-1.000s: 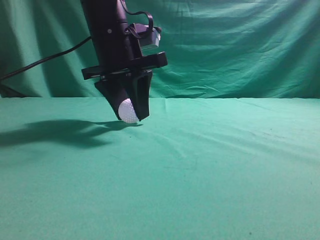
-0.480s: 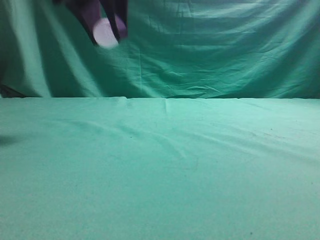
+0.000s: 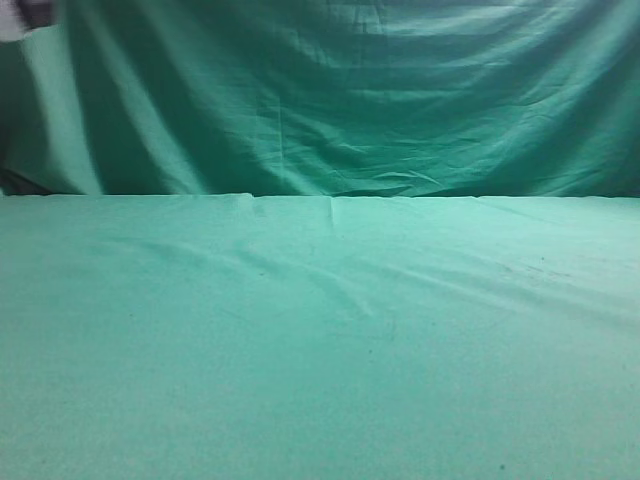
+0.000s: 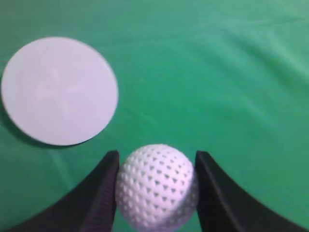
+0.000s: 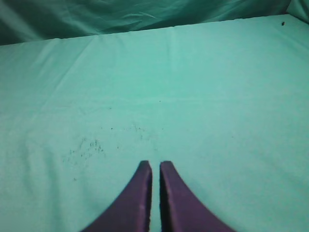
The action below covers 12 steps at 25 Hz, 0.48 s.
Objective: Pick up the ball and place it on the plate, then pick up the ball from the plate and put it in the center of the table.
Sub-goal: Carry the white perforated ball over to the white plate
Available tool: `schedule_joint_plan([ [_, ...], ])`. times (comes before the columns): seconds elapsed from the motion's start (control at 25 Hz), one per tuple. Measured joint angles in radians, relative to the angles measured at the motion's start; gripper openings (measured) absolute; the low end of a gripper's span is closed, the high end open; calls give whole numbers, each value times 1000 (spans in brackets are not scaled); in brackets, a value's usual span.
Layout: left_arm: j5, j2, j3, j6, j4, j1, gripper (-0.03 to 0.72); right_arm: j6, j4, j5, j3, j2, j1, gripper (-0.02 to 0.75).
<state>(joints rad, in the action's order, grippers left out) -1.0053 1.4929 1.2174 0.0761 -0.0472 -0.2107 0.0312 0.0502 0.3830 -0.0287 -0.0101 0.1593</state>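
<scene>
My left gripper (image 4: 155,162) is shut on a white dimpled ball (image 4: 156,186) and holds it high above the green cloth. A round white plate (image 4: 60,90) lies flat on the cloth, up and to the left of the ball in the left wrist view. In the exterior view only a blurred bit of the left gripper (image 3: 22,14) with the ball shows at the top left corner; the plate is out of view there. My right gripper (image 5: 155,166) is shut and empty, low over bare cloth.
The green cloth (image 3: 330,330) covers the table and a green curtain (image 3: 350,90) hangs behind it. Small dark specks (image 5: 87,147) lie on the cloth ahead of the right gripper.
My left gripper has lifted the ball off the cloth and carried it up and to the left, almost out of the exterior view.
</scene>
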Motion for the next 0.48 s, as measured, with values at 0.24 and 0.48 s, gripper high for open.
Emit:
schedule_joint_plan([
  [0.24,86,-5,-89,20,0,237,300,0,0,0,0,0,0,47],
  [0.48,199,5,-124,23,-14,348,300,0,0,0,0,0,0,47],
])
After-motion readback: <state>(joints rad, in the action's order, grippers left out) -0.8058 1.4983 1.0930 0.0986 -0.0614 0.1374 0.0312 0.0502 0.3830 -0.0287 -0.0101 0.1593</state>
